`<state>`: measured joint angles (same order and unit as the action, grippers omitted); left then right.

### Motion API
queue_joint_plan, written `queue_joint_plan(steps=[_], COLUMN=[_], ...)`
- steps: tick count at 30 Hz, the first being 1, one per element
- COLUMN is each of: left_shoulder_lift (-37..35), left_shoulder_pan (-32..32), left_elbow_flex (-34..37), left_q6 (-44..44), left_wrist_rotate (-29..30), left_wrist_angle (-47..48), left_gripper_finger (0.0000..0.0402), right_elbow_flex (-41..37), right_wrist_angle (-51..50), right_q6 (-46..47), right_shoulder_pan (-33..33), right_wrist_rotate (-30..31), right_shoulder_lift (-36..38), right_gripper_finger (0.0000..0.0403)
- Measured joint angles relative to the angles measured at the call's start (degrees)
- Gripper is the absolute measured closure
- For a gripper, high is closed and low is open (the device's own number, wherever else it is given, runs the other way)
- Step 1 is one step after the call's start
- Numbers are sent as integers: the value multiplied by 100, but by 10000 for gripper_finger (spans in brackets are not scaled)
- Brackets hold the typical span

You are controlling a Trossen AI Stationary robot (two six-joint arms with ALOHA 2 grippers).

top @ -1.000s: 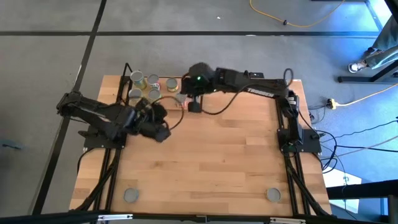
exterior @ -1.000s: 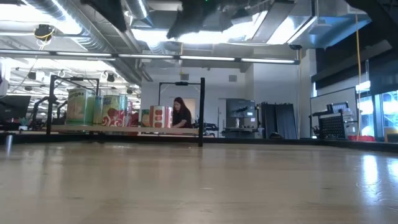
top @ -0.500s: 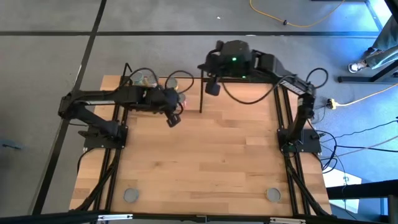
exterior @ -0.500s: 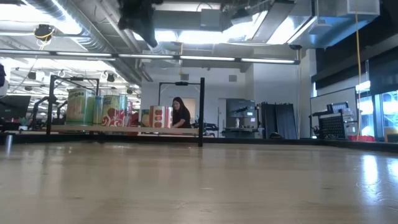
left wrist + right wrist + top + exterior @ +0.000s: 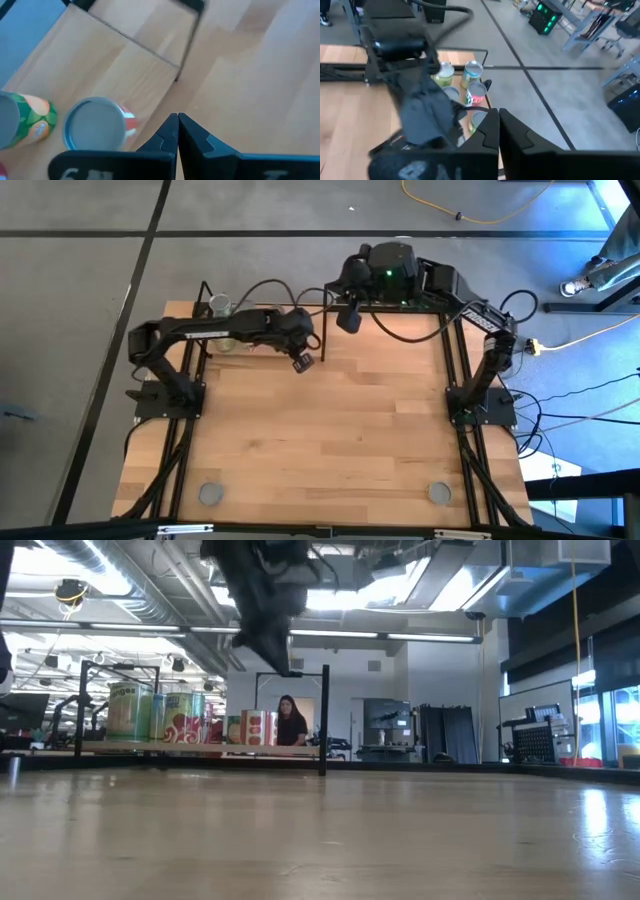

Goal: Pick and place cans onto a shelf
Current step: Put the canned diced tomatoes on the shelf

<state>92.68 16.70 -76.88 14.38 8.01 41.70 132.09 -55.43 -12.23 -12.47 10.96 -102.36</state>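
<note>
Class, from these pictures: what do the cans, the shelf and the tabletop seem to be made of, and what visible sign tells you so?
The cans: probably metal, with dull grey round tops and printed green, red and cream labels, likely paper or print.
The shelf: a pale wood plank with visible grain, held by thin black rods, apparently painted metal.
The tabletop: light wood in jointed strips, smooth enough to reflect the room.

Both arms are dark, jointed links trailing looped black cables. The right arm (image 5: 470, 315) carries a bulky black housing with a green light (image 5: 388, 273). The left arm (image 5: 215, 330) is slimmer, with faint pale lettering along its link.
</note>
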Motion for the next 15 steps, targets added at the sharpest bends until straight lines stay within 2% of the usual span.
queue_joint_plan(steps=[10,15], left_shoulder_lift=[546,554], left_shoulder_pan=[329,407], left_elbow_flex=[0,0], left_q6=[-338,-462], left_wrist_rotate=[37,503], left_wrist_angle=[-625,-660], left_gripper_finger=[401,401], right_elbow_flex=[-2,-2], right_wrist_angle=[-92,-190], right_q6=[24,147], right_shoulder_pan=[0,2], right_wrist_rotate=[2,3], right_shoulder_lift=[-9,-9], right_gripper_finger=[401,401])
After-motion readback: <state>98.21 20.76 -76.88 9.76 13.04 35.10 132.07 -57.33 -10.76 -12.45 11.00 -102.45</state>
